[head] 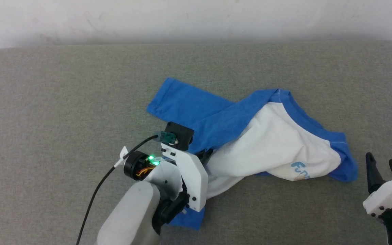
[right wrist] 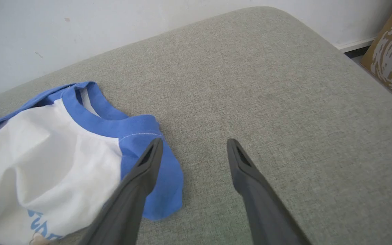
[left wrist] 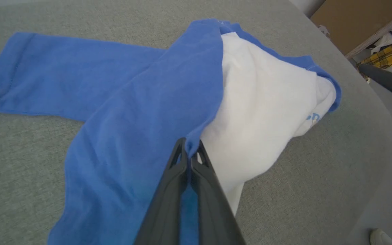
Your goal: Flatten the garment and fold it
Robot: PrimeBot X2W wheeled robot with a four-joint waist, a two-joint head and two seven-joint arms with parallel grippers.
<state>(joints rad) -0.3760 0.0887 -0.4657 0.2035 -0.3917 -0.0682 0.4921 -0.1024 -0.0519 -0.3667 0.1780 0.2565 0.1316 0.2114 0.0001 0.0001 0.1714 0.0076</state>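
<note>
Left end effector (left wrist: 189, 154) extends forward, clamped on the raglan T-shirt's (head: 274, 143) blue sleeve (left wrist: 131, 136). Right end effector (head: 381, 161) stands aside, fingers spread. Shirt's long axis runs left-right, collar (head: 305, 115) far-right.

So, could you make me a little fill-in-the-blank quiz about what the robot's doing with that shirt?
The left gripper is shut on a ____ fold of the garment. The right gripper is ____, holding nothing. The garment's body panel is ____.
Missing words: blue; open; white.
</note>
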